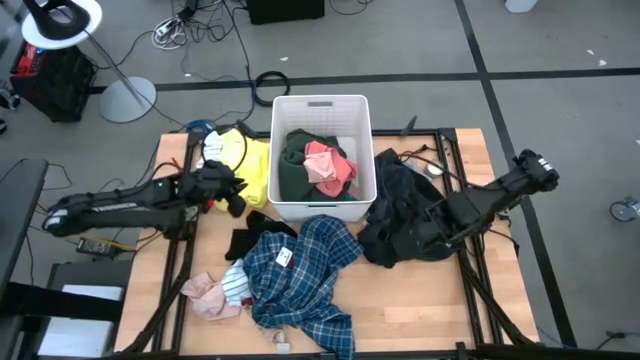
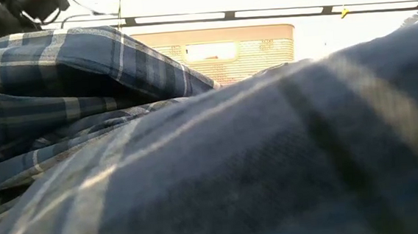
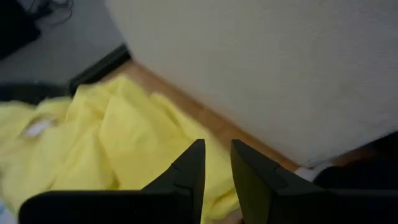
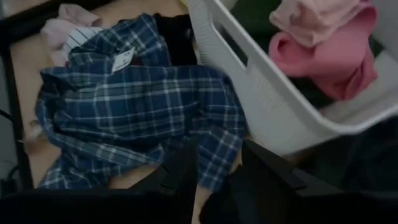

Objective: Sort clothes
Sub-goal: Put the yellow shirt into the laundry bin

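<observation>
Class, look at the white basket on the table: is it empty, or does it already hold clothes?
It holds clothes. The white basket contains a dark green garment with a pink piece lying on top; part of its floor shows bare.

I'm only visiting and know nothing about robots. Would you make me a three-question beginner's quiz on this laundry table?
1. True or false: the white basket holds nothing.
2. Which garment lies beside the left gripper: A) yellow garment, B) blue plaid shirt, C) black garment?
3. Fill in: inside the basket, the pink piece lies on a dark ____ garment.

Key: 1 false; 2 A; 3 green.
</observation>
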You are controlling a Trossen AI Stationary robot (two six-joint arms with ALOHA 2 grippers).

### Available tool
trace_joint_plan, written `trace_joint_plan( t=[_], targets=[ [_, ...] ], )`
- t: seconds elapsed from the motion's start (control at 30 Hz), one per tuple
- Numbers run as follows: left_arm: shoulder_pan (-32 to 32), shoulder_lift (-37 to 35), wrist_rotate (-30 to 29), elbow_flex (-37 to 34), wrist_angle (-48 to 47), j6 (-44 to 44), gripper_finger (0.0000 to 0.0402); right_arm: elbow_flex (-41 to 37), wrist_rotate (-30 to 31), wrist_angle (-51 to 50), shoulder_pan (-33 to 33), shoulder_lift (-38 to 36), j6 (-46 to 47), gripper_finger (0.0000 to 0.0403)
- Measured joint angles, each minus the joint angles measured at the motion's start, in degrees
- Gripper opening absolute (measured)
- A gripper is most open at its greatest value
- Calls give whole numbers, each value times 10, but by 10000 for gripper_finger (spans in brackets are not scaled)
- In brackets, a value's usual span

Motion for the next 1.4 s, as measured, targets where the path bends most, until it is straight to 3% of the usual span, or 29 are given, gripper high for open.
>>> trace_joint_plan(
  t=[0.27, 0.43, 0.67, 1.0, 1.17, 1.4],
  targets=[
    [119, 5, 92, -40, 10, -2, 81, -64, 82, -33, 69, -1, 168, 126],
    [147, 11, 127, -60, 37, -7, 81, -109, 108, -40, 98, -1, 267, 126],
    [147, 18, 101, -69, 66, -44, 107, -147, 117, -40, 114, -1, 346, 126],
    [147, 59, -18, -69, 66, -63, 189, -149, 147, -47, 114, -1, 358, 126],
    [149, 99, -9, -82, 87, -59, 193, -149, 148, -48, 114, -1, 359, 126],
    [158, 191, 13, -136, 166, -118, 193, -149, 149, -51, 114, -1, 359, 126]
  ],
)
